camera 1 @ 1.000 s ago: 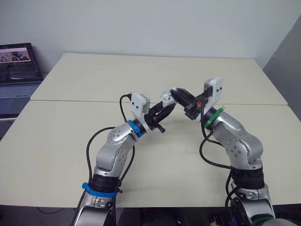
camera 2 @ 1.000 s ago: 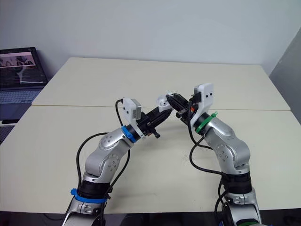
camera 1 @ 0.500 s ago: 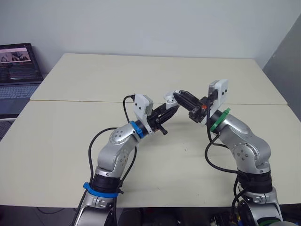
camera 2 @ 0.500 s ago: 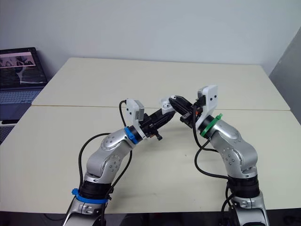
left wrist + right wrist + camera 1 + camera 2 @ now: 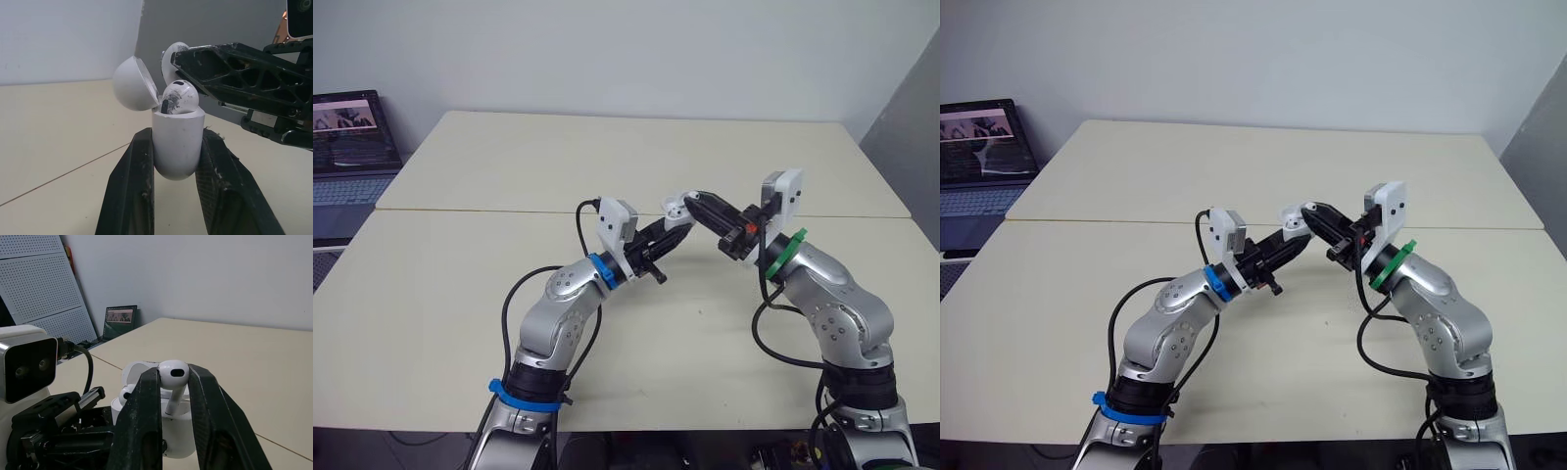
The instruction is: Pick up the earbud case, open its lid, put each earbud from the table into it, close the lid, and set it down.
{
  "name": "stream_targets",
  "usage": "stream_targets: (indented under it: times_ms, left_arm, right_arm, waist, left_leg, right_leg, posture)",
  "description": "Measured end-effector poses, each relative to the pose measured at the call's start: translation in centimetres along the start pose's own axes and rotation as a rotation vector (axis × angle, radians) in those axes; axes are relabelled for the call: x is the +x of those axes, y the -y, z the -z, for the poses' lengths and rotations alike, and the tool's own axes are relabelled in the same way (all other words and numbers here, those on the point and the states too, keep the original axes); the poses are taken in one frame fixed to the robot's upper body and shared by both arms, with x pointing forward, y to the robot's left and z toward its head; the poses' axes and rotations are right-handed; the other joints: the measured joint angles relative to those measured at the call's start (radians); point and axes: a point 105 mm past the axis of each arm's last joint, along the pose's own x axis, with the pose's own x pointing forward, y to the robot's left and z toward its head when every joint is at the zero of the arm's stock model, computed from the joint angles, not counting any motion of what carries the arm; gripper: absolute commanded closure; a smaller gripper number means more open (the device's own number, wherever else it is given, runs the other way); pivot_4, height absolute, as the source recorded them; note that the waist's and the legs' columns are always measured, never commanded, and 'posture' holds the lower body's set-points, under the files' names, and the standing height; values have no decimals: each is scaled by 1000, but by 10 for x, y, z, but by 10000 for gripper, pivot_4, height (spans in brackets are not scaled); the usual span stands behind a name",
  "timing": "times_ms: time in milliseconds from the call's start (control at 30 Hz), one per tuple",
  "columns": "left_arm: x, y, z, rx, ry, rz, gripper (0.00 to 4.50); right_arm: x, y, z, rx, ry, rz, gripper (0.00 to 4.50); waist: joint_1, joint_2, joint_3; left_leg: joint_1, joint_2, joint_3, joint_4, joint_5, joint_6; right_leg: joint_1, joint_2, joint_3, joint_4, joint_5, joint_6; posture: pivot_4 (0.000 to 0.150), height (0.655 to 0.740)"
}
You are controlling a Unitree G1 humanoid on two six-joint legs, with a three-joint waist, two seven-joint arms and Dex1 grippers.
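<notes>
Status: the case was off the table, held in the air over the middle of the table (image 5: 607, 157).

Left gripper (image 5: 673, 222) was clamped on the earbud case (image 5: 178, 139), one finger on each side of the lower body and the mouth pointing away from the wrist. Lid (image 5: 133, 83) was open, swung back on the side away from the right arm, so the mouth was clear from that side.

One earbud (image 5: 178, 98) sat in the case with its head proud of the rim. It looked scuffed and grey on the face.

Right gripper (image 5: 698, 201) was pinching the second earbud (image 5: 173, 373) by the head, with the stem hanging out past the fingertips.

Key relation: the second earbud sat right at the case mouth, just above the free socket beside the seated one. Its stem pointed down at the case, roughly in line with the case's long axis and slightly canted. The stem tip looked level with the rim, but I couldn't tell whether it had entered the socket.

My read is that the second insertion was in progress. The right arm owns the move, pushing along the stem axis while the left arm only holds. The risk is the stem catching the rim or the seated bud.

The case was glossy white with a rounded bottom, and may slip between the fingers under push load.
</notes>
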Motion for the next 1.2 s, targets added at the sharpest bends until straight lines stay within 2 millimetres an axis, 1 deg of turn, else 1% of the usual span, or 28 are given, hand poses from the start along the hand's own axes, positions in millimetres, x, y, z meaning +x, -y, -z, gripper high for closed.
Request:
stream_targets:
  times_ms: [533, 800, 1000, 1200]
  left_arm:
    - [0, 0, 0, 0, -2, 2, 37521]
    - [-1, -2, -1, 4, 1, -8, 37521]
    - [-2, -4, -4, 11, 12, -23, 37521]
    - [-2, -4, -4, 12, 12, -24, 37521]
  right_arm:
    - [-8, 0, -1, -4, -8, -2, 41010]
    - [-3, 1, -3, 0, 10, -1, 41010]
    - [1, 0, -5, -72, 22, 0, 41010]
    - [2, 0, -4, -101, 25, 2, 41010]
  waist:
    - [1, 0, 0]
    - [1, 0, 0]
    - [1, 0, 0]
    - [1, 0, 0]
  left_leg:
    - [0, 0, 0, 0, 0, 0]
    - [0, 0, 0, 0, 0, 0]
    - [0, 0, 0, 0, 0, 0]
    - [0, 0, 0, 0, 0, 0]
  right_leg:
    - [0, 0, 0, 0, 0, 0]
    - [0, 0, 0, 0, 0, 0]
    - [0, 0, 0, 0, 0, 0]
    - [0, 0, 0, 0, 0, 0]
  posture:
    - [1500, 7400]
    - [1500, 7400]
    - [1500, 7400]
    - [1500, 7400]
